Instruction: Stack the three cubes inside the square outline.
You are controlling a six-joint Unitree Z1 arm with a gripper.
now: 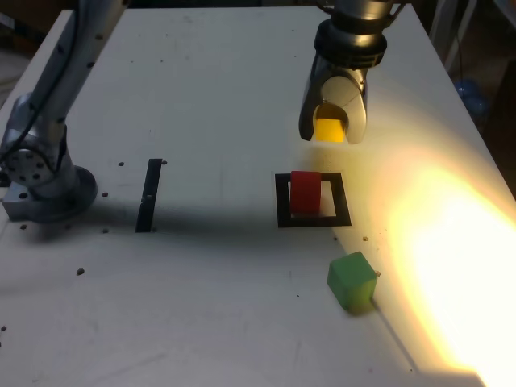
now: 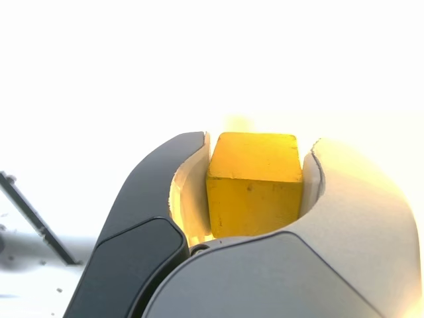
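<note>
Three cubes [image 1: 352, 280]: one red, one yellow, one green; one square outline [image 1: 342, 198].

White tabletop [image 1: 210, 282], broad, fills most of the exterior view; small dark round holes dotted over it. Narrow straight black strip [image 1: 149, 196] lies flat toward the exterior view's left, leaning slightly off upright in that view. The strip shows in the wrist view too, small dark holes near it there. Very bright, warm yellowish-white glare [image 1: 459, 274] over the tabletop at the exterior view's right; surface detail washed out. Soft dark band of shadow [image 1: 201, 227] crosses the tabletop below the strip's middle, running toward the exterior view's right. Beyond the table's edge, upper right of the exterior view: bluish object [image 1: 471, 95], blurred, identity unclear. Pale slanting bars [image 1: 443, 28] near that corner. Surroundings dark.
</note>
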